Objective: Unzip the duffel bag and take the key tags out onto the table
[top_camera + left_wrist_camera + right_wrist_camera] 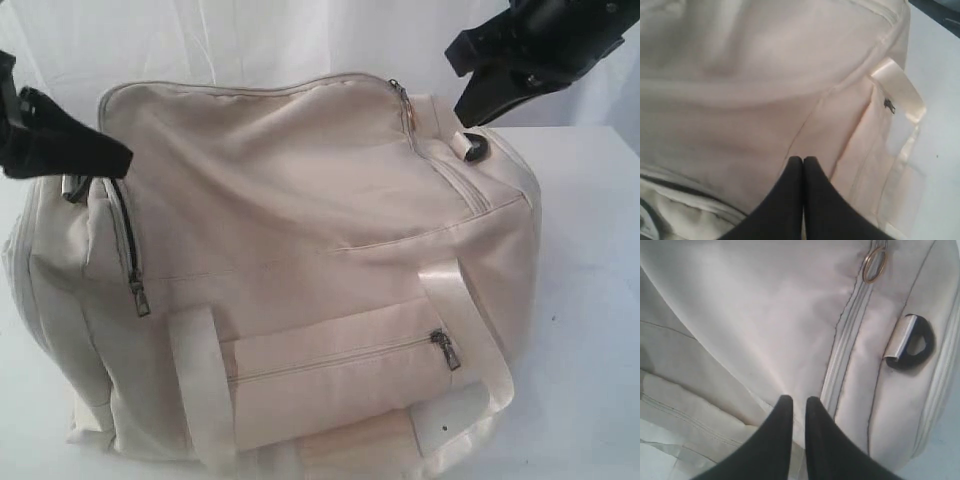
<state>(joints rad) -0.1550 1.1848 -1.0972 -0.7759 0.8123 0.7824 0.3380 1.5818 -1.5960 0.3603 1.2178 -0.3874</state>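
duffel bag (300, 240) on table (590, 300) | d-ring (478, 149) at bag's right end

The duffel bag (300, 200) is plain cream-beige all over, its stitching a shade darker. Its handles (470, 330) are a paler, shinier off-white. The pocket zipper pull (446, 349) is dark grey, the ring pull (874, 265) brassy gold, the D-ring (915, 342) black. The table (590, 300) is plain white. The left gripper (803, 160) and right gripper (799, 399) are solid black all over
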